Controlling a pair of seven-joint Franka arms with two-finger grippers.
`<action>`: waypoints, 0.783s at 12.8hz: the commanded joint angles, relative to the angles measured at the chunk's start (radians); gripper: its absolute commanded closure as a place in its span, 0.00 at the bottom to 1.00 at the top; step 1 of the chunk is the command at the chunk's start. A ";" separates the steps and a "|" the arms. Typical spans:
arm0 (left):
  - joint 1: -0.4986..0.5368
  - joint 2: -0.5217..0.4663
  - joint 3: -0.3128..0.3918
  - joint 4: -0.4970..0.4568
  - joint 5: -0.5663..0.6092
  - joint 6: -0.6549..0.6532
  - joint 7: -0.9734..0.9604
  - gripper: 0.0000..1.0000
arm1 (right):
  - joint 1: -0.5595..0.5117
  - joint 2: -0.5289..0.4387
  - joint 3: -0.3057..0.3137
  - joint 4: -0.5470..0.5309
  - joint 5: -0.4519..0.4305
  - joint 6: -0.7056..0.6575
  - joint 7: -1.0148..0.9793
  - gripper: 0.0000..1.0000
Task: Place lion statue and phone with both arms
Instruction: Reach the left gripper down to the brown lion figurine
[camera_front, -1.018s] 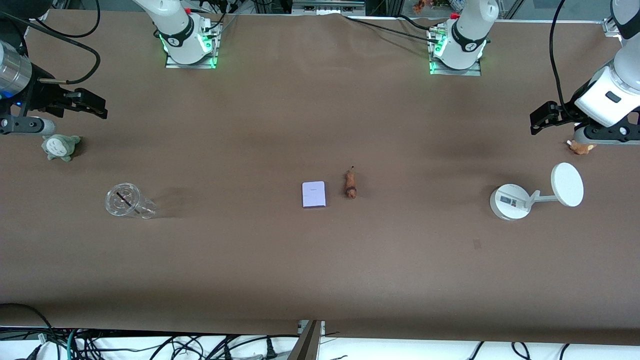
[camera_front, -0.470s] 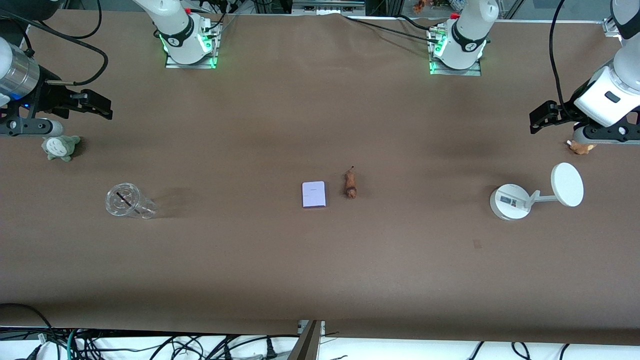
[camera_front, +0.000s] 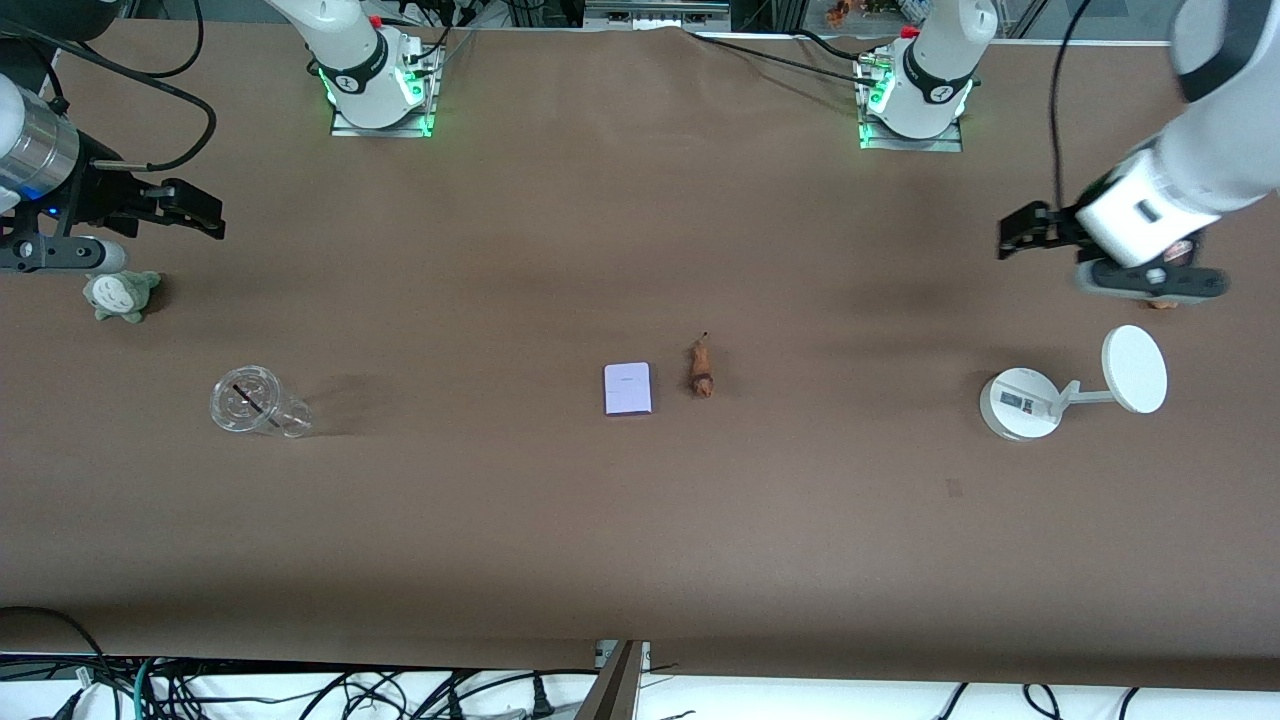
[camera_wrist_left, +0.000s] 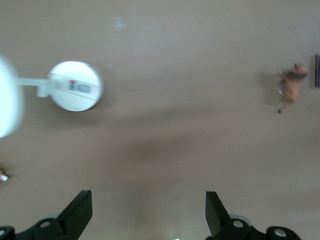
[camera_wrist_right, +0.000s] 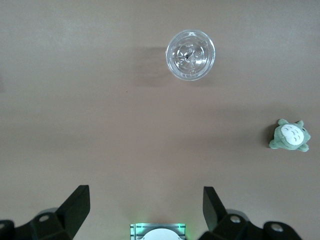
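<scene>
The phone (camera_front: 627, 388) and lion statue (camera_front: 702, 368) lie mid-table (camera_front: 640, 520); the white stand (camera_front: 1020, 403) label is unreadable. Left claw (camera_front: 1012, 237) and right claw (camera_front: 200, 212) hang released over the table ends.

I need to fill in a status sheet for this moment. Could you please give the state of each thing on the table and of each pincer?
Small orange-brown lion statue: lying on table, untouched.
Flat pale lavender phone: lying flat beside the lion.
Clear plastic cup: lid on.
Grey-green plush toy: resting on table.
White round-based stand: resting on table.
Left pincer: open, empty.
Right pincer: open, empty.
</scene>
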 joint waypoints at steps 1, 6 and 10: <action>-0.001 0.084 -0.092 0.014 -0.029 0.062 -0.021 0.00 | 0.002 0.009 0.004 0.026 -0.011 -0.020 0.009 0.00; -0.015 0.260 -0.226 0.010 -0.031 0.322 -0.229 0.00 | 0.003 0.024 0.004 0.026 -0.013 -0.017 0.009 0.00; -0.143 0.403 -0.252 0.004 -0.015 0.608 -0.385 0.00 | 0.005 0.033 0.004 0.026 -0.014 -0.017 0.010 0.00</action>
